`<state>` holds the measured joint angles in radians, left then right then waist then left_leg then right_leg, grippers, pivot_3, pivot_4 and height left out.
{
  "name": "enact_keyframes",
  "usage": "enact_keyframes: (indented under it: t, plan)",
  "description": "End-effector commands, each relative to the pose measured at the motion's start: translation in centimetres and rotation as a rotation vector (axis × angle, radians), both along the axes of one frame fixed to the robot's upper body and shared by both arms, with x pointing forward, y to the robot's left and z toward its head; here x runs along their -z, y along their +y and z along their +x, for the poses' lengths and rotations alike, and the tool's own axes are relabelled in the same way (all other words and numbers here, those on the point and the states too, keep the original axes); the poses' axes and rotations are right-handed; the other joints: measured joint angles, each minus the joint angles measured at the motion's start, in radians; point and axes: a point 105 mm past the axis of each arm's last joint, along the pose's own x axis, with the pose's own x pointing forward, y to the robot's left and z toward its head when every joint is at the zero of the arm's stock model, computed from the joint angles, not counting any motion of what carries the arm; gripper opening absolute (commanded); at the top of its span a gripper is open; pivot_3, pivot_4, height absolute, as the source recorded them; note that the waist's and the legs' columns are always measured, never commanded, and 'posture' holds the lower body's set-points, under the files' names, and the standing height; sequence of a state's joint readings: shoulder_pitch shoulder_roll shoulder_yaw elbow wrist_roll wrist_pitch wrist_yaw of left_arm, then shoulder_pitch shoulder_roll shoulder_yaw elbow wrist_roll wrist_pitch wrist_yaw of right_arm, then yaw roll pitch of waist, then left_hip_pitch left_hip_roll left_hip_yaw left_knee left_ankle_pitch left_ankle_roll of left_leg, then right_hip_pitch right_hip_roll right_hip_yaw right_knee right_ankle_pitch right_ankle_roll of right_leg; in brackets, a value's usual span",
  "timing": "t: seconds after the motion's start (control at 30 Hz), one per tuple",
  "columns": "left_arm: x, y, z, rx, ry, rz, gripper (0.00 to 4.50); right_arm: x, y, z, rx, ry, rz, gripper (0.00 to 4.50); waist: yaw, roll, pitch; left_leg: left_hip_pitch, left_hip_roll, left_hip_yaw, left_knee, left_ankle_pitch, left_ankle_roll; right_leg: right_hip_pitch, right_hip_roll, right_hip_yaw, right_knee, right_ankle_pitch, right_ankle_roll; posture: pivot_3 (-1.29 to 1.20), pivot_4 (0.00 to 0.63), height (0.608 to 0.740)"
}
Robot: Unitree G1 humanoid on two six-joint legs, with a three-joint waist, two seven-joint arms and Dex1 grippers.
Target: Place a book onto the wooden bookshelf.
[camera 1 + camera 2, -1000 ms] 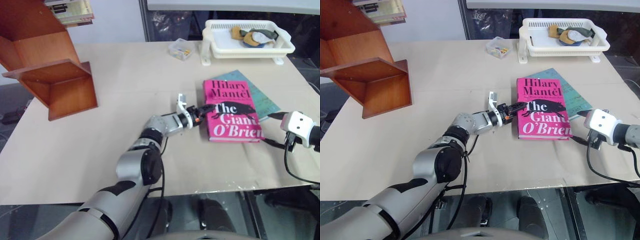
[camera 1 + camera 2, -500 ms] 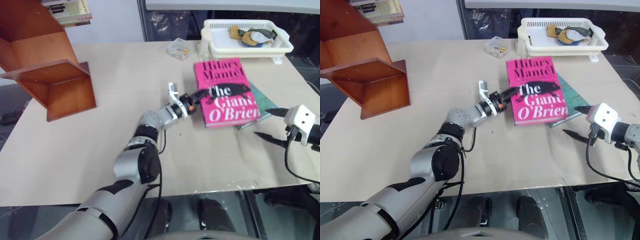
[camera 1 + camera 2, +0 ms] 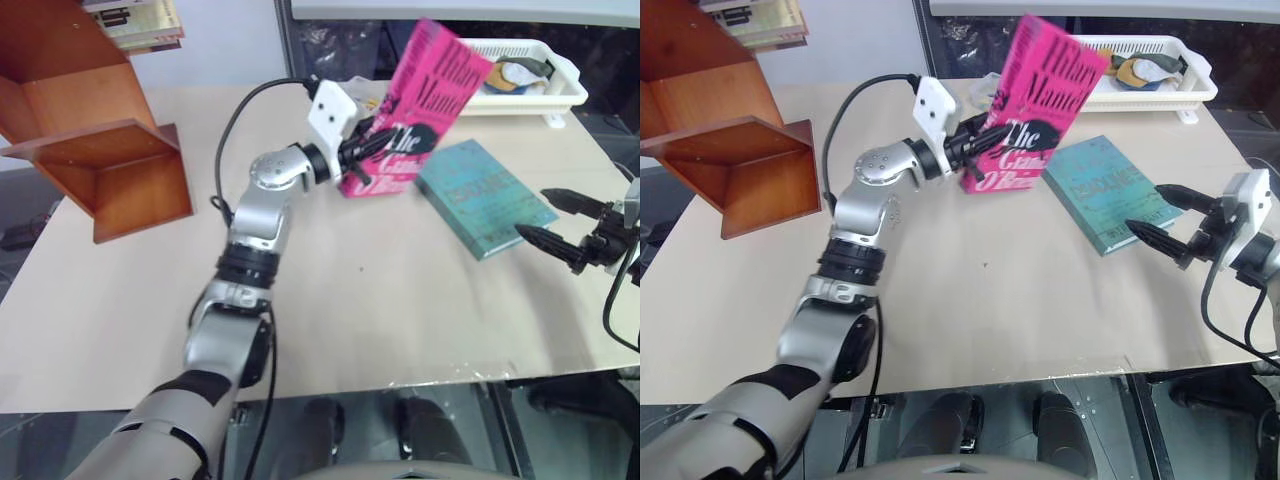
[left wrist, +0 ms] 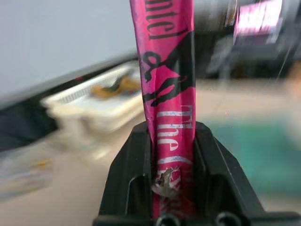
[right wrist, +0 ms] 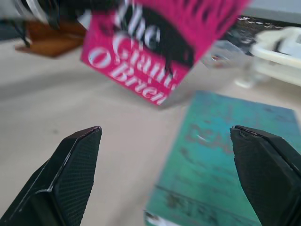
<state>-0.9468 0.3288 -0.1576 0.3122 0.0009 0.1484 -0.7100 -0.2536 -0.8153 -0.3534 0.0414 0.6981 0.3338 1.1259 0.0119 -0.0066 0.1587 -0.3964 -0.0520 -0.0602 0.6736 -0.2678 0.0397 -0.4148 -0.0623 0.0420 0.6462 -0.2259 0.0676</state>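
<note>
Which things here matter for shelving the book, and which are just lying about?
In the job:
pink book, clamped upright in the left gripper
wooden bookshelf, at the table's far left
right gripper, open, holding nothing

Lying about:
teal book, flat on the table
white basket with small items
small clear box

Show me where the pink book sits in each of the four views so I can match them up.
Left eye view: pink book raised upright, upper centre, clamped by the left gripper.
Right eye view: upper centre, tilted.
Left wrist view: spine edge-on between the jaws.
Right wrist view: cover across the top.
Shared landmark: the teal book, flat on the table beside it.
</note>
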Motion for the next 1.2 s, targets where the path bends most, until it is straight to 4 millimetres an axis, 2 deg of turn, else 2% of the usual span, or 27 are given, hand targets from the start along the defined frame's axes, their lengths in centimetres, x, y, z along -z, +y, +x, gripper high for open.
enact_keyframes:
  t: [0.03,0.2,0.33,0.47,0.57,0.7,0.8,1.1,1.2]
  plan:
    - [-2.7,1.1,-1.4,-0.049,-0.238,0.188,0.58,-2.0,1.5,-1.3,-0.136,-0.025,0.065,4.50,0.000,0.000,0.000,0.000,0.000,0.000,0.000,0.000,0.000,0.000,0.000,0.000,0.000,0.000,0.000,0.00,0.150,0.740]
    - [-4.6,4.6,-1.8,-0.194,-0.361,0.388,0.58,-1.8,3.3,-2.4,-0.291,0.047,0.110,4.50,0.001,0.000,0.000,-0.001,0.000,-0.001,0.000,-0.001,0.002,0.000,0.000,-0.001,-0.001,0.000,0.000,0.00,0.150,0.740]
    - [-5.8,7.0,-2.8,-0.269,-0.433,0.515,0.58,-0.9,3.9,-1.8,-0.308,0.074,0.091,4.50,0.001,0.000,0.000,-0.001,0.000,-0.001,0.000,-0.001,0.002,0.000,0.000,-0.002,-0.001,0.000,0.000,0.00,0.150,0.740]
    - [-7.4,11.0,-4.4,-0.353,-0.488,0.701,0.58,-0.6,4.5,-0.8,-0.334,0.080,0.093,4.50,-0.007,0.000,0.001,-0.001,0.000,-0.001,0.000,-0.001,0.002,0.000,0.000,-0.002,-0.001,0.000,0.000,0.00,0.150,0.740]
    - [-8.7,12.8,-5.2,-0.389,-0.513,0.770,0.58,-0.5,4.8,-0.3,-0.355,0.081,0.093,4.50,-0.015,-0.001,0.003,-0.001,0.001,-0.001,0.000,-0.001,0.002,-0.001,0.001,-0.002,-0.001,0.000,0.000,0.00,0.150,0.740]
    - [-9.3,16.3,-5.7,-0.442,-0.476,0.904,0.58,-0.4,5.4,0.2,-0.392,0.081,0.103,4.50,-0.017,-0.002,0.003,-0.001,0.000,-0.002,0.000,-0.001,0.002,0.000,0.000,-0.003,-0.001,0.000,0.000,0.00,0.150,0.740]
    - [-10.6,18.3,-6.0,-0.501,-0.462,0.903,0.58,-0.4,6.0,0.5,-0.413,0.079,0.108,4.50,-0.020,-0.001,0.003,-0.001,0.000,-0.002,0.000,-0.001,0.002,0.000,0.000,-0.003,-0.001,0.000,0.000,0.00,0.150,0.740]
    - [-9.9,22.5,-6.9,-0.577,-0.282,0.944,0.58,-2.2,6.6,0.5,-0.458,0.009,0.143,4.50,-0.027,-0.001,0.004,-0.001,0.001,-0.002,0.000,-0.001,0.003,0.000,0.002,-0.003,-0.001,0.000,0.000,0.00,0.150,0.740]
    - [-9.7,24.7,-7.3,-0.628,-0.228,0.964,0.58,-3.2,6.8,0.4,-0.470,-0.026,0.147,4.50,-0.028,-0.001,0.004,-0.001,0.001,-0.002,0.000,-0.002,0.004,-0.001,0.002,-0.003,0.000,0.000,0.000,0.00,0.150,0.740]
